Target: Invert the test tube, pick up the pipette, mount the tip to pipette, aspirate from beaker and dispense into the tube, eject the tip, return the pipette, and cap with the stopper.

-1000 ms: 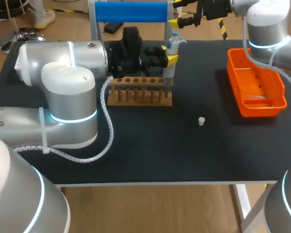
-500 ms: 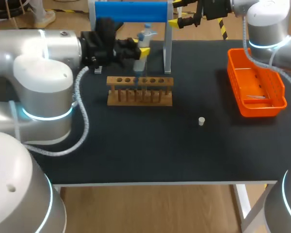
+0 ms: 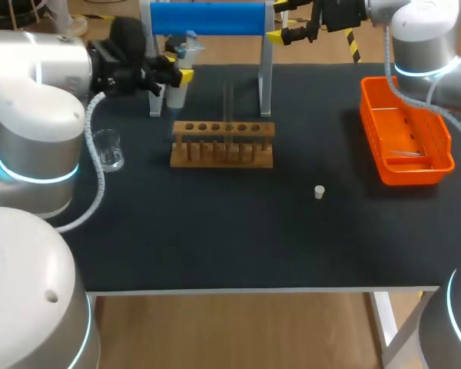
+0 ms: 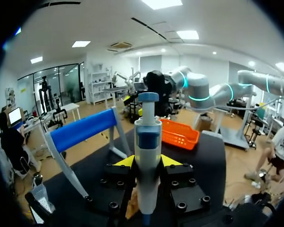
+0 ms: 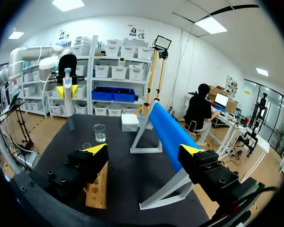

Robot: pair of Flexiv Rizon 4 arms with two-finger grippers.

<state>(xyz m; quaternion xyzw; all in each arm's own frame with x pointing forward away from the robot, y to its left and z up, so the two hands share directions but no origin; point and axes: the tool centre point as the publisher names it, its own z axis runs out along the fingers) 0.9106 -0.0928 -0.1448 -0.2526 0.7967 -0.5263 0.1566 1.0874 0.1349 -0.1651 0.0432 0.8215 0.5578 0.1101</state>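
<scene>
A smooth pale grey plastic pipette (image 4: 147, 156) with glossy blue parts is gripped between the bright yellow plastic tips of the left hand (image 4: 147, 161), whose black blocks look matt and are studded with dark screws. The bench (image 3: 238, 238) is covered by a matt black surface. Near the hand a clear, shiny beaker (image 3: 107, 150) is seen, and beside it a rack (image 3: 223, 144) of light, plain wood. Well apart from the hand, a glossy orange plastic basket (image 3: 406, 146) and a dull whitish stopper (image 3: 319, 191) are seen. The left arm (image 3: 31, 100) is clad in smooth, satin silver-white shells.
</scene>
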